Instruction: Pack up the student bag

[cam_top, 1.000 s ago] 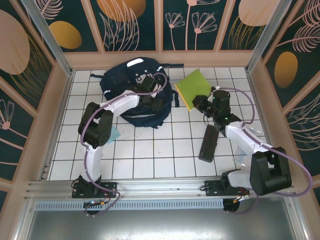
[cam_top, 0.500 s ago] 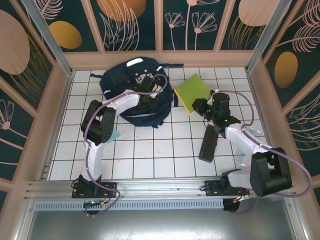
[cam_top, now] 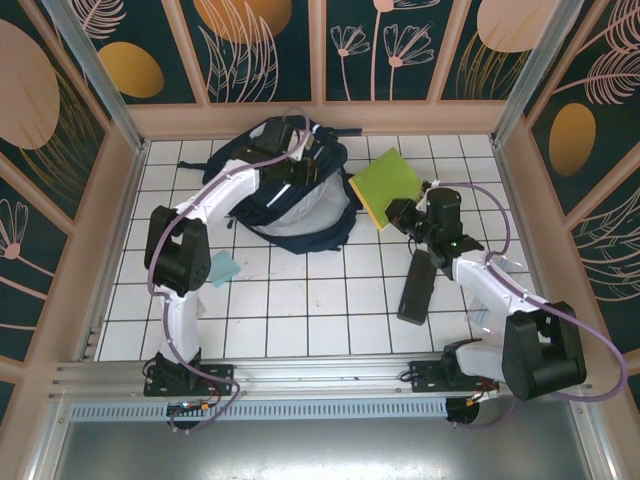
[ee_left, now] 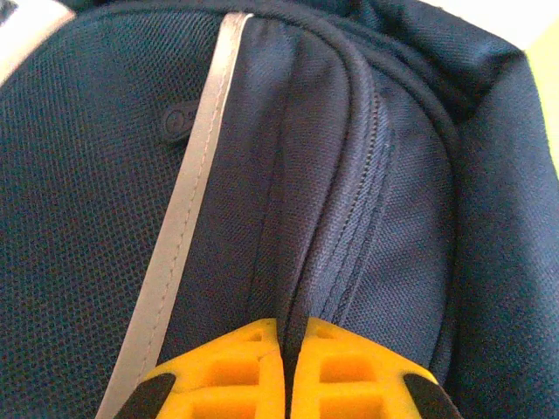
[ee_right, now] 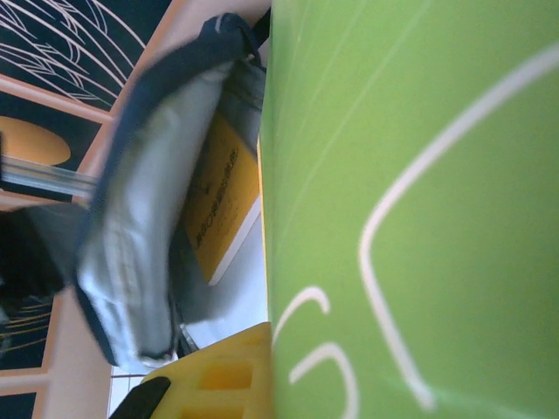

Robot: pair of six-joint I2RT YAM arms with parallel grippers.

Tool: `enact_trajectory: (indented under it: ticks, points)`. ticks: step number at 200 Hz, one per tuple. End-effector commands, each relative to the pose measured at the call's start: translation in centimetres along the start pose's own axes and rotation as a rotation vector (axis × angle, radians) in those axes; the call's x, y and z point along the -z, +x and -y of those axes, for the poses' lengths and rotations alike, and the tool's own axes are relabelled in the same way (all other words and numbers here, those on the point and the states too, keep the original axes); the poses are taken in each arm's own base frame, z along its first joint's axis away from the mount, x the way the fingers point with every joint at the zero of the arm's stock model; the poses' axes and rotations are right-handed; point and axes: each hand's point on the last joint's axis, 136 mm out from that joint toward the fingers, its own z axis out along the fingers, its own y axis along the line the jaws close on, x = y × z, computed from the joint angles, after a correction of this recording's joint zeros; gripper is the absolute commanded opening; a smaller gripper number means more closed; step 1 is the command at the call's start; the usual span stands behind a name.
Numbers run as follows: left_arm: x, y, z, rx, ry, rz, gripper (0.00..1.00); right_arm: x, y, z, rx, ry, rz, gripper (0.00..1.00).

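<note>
Closest in, a long flat black case [cam_top: 417, 285] is laid on the white tiled table [cam_top: 300, 310], right of the middle and angled toward the far edge. A small pale teal piece [cam_top: 222, 268] is parked over toward the left edge, just beside the left arm. A bit further back, the right gripper [cam_top: 393, 213] is clamped tight on the near corner of a thin lime-green book [cam_top: 385, 180] with white line doodles on the cover, and the book is held at a tilt right next to the bag's mouth. The large navy-blue fabric student bag [cam_top: 243, 150] is slumped by the far edge, left of the middle, with its top flap lifted so the pale grey lining [ee_right: 144, 236] is exposed, and an orange book [ee_right: 223, 205] can be made out inside. Up top, the left gripper [ee_left: 286, 336] is pinched fully together on a fold of the bag's fabric by the zip seam, beside a white reflective stripe [ee_left: 188, 201].
</note>
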Motion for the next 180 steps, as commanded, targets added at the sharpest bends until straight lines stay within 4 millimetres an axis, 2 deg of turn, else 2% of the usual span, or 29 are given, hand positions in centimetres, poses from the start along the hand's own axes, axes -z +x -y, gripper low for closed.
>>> enact_trajectory:
  ticks: [1, 23, 48, 67, 103, 126, 141, 155, 168, 180]
  points:
    - [3.8, -4.0, 3.8, 0.068, 0.170, 0.083, 0.00, 0.6, -0.8, -2.0, 0.012, -0.090, 0.039, 0.00]
    - [4.5, -5.1, 5.4, 0.082, 0.245, 0.093, 0.00, -0.3, 0.2, -2.8, -0.002, -0.145, 0.010, 0.00]
    - [5.4, -5.9, 6.9, 0.114, 0.329, 0.111, 0.00, -2.3, 1.6, -5.5, -0.001, -0.273, -0.049, 0.00]
    - [5.7, -6.0, 7.4, 0.141, 0.363, 0.126, 0.00, -5.0, 2.9, -7.5, 0.019, -0.327, -0.116, 0.00]
    - [6.4, -6.1, 8.2, 0.192, 0.426, 0.154, 0.00, -10.2, 3.9, -9.1, 0.004, -0.397, -0.196, 0.00]
    - [6.5, -6.0, 8.4, 0.220, 0.457, 0.167, 0.00, -14.4, 5.5, -10.8, -0.010, -0.453, -0.268, 0.00]
    - [6.4, -6.0, 8.3, 0.237, 0.463, 0.183, 0.00, -17.9, 6.5, -9.9, -0.063, -0.366, -0.312, 0.00]
    - [6.4, -6.0, 8.1, 0.254, 0.466, 0.204, 0.00, -20.2, 7.3, -9.0, -0.116, -0.318, -0.350, 0.01]
    - [6.5, -6.3, 8.1, 0.269, 0.477, 0.224, 0.00, -21.1, 7.6, -8.4, -0.156, -0.308, -0.357, 0.04]
    - [6.4, -6.4, 8.1, 0.280, 0.487, 0.230, 0.00, -21.8, 7.9, -8.1, -0.164, -0.295, -0.368, 0.11]
